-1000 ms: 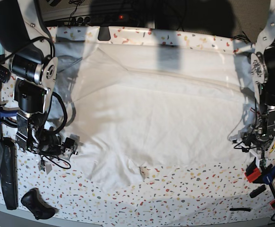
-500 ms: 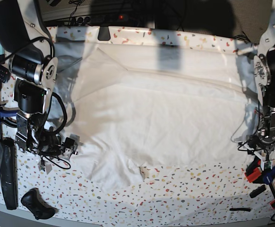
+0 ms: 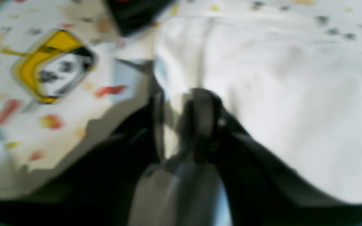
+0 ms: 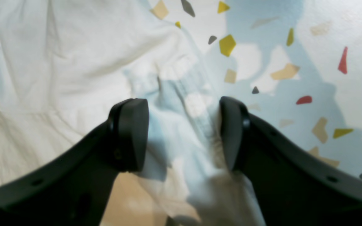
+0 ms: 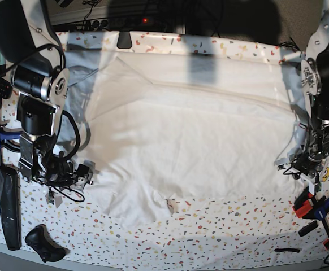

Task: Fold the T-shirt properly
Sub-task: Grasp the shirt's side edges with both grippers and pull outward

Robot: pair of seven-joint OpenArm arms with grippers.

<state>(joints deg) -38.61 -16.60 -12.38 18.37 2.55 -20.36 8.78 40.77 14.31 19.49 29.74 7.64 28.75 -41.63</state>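
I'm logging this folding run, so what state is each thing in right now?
T-shirt: spread flat on the table, wrinkled, partly folded.
Left gripper: jaws nearly together at the shirt's edge with pale cloth between them; blurred.
Right gripper: jaws wide open, straddling a bunched bit of shirt.

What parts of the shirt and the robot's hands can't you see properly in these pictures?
- Left wrist view: everything is blurred, so whether the left gripper really pinches the T-shirt is unclear.
- Base view: the right gripper is hidden among its own arm and cables.
- Base view: the left arm covers the T-shirt's edge nearest it.
- Right wrist view: the open right gripper straddles cloth; the frame edges cut off the T-shirt.
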